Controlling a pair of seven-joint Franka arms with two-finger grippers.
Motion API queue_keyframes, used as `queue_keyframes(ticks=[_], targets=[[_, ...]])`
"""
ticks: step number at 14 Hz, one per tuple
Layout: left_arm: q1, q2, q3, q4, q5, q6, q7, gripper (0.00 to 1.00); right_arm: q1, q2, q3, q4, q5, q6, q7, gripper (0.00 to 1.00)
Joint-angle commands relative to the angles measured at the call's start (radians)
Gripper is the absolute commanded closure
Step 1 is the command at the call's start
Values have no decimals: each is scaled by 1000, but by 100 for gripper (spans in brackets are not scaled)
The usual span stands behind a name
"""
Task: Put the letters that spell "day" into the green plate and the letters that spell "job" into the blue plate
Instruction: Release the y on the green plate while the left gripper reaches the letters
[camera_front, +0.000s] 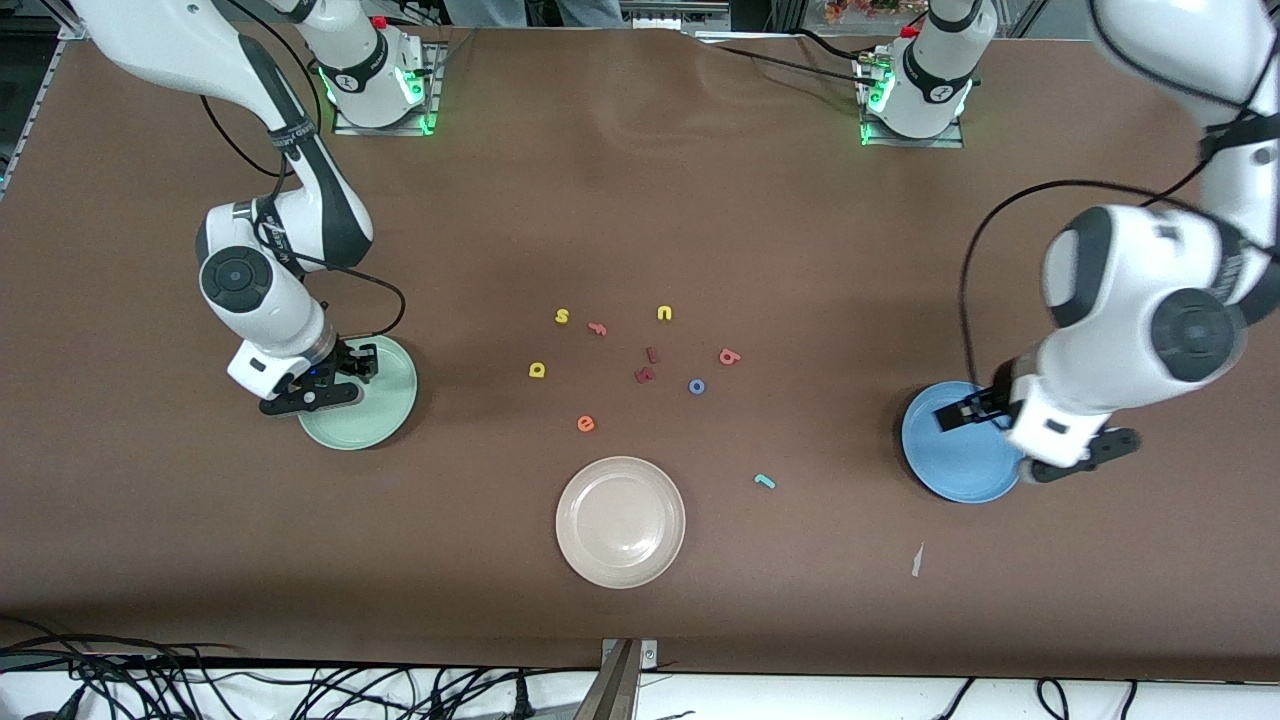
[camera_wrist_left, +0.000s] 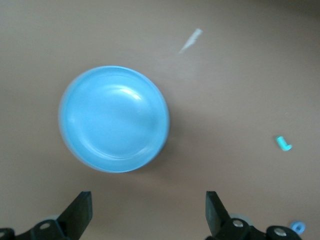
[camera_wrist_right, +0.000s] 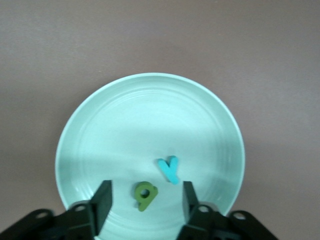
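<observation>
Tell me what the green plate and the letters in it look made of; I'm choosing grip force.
The green plate: probably glazed ceramic or hard plastic, smooth and glossy with soft reflections and faint rings. The green d and teal y: likely foam, matte, thick and flat-cut.

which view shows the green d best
The right wrist view: the green d lies in the green plate between the right gripper's fingers. In the front view that arm hides it; the left wrist view misses it.
</observation>
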Motion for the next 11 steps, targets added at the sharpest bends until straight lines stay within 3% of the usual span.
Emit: queue_keyframes(ticks=[1, 6, 11], targets=[[-88, -10, 6, -148, 26, 178, -154, 0, -3, -31, 26, -31, 49, 12, 15, 25], [-243, -9, 6, -325, 25, 393, -442, 0, 7, 21, 144, 14, 57, 18, 286, 25], [-393, -9, 6, -440, 28, 564, -738, 0, 142, 104, 158, 87, 43, 32, 511, 25]])
